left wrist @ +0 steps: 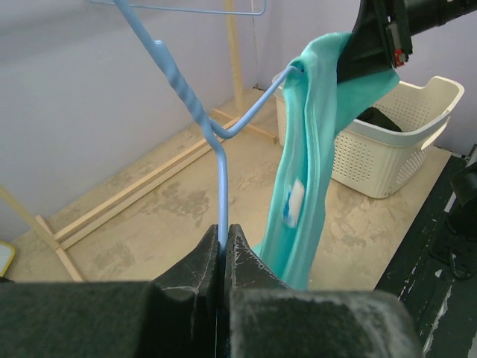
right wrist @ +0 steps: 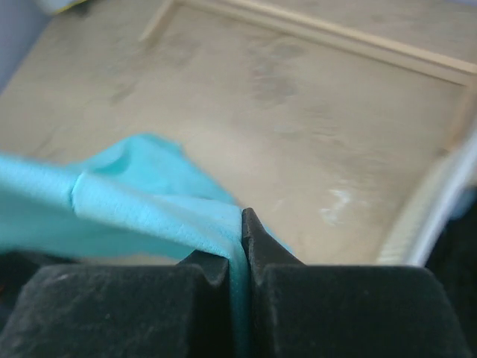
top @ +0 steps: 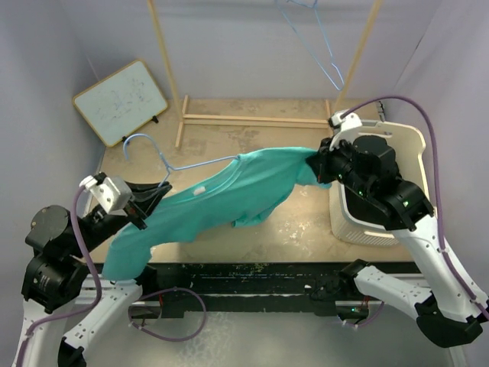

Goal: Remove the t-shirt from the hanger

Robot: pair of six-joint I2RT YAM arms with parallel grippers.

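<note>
**Shirt stretched between two grips, hanger braced at left**

Top view: the left gripper (top: 155, 197) clamps the hanger (top: 191, 164) at near left, likely as an anchor. The right gripper (top: 318, 164) draws the shirt (top: 229, 197) toward the basket (top: 416, 141). The shirt hangs taut over the tabletop (top: 260, 138), with its long axis running near-left to far-right. The hook (top: 134, 142) points far-left.

Left wrist: the jaws are pressed together on the hanger (left wrist: 222, 186) wire, and the shirt (left wrist: 313, 134) drapes off one arm of the hanger.

Right wrist: the jaws pinch a fold of shirt (right wrist: 149, 209).
</note>
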